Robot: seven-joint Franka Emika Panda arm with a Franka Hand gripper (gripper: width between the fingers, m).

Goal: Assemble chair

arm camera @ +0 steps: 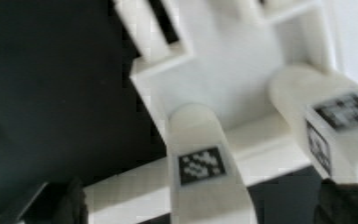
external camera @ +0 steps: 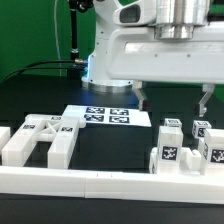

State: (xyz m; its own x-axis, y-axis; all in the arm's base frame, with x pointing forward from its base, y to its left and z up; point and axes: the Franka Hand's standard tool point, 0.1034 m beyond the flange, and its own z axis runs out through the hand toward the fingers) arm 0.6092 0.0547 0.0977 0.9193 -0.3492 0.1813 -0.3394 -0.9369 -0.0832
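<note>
The robot arm (external camera: 110,40) is glossy white, and the top of the frame cuts off its upper part. Its gripper (external camera: 172,102) hangs on the exterior view's right. The two dark fingers are spread wide with nothing between them, so the claw is released.

The chair parts are loose, chunky pieces of matt white plastic with small black-and-white square tags. They lie in two groups on the black table (external camera: 110,150).
- **Left group:** a two-legged frame (external camera: 40,140) lies on the exterior view's left, well apart from the gripper.
- **Right group:** a cluster of tagged pieces (external camera: 185,150) stands on the exterior view's right, below the open fingers and not touching them. The frame edge crops this cluster, and its pieces overlap, so they cannot be counted.

Between the two groups and farther back, the flat marker board (external camera: 105,115) lies near the arm's base. A long plain white bar (external camera: 100,183) runs across the foreground and hides the lower edges of the chair parts.

The wrist view is blurred. It shows two rounded legs (arm camera: 202,165) (arm camera: 327,110), each with a tag too smeared to read. They lie side by side in front of a white frame piece (arm camera: 211,45) with dark slots. It is unclear whether the legs touch that piece.
</note>
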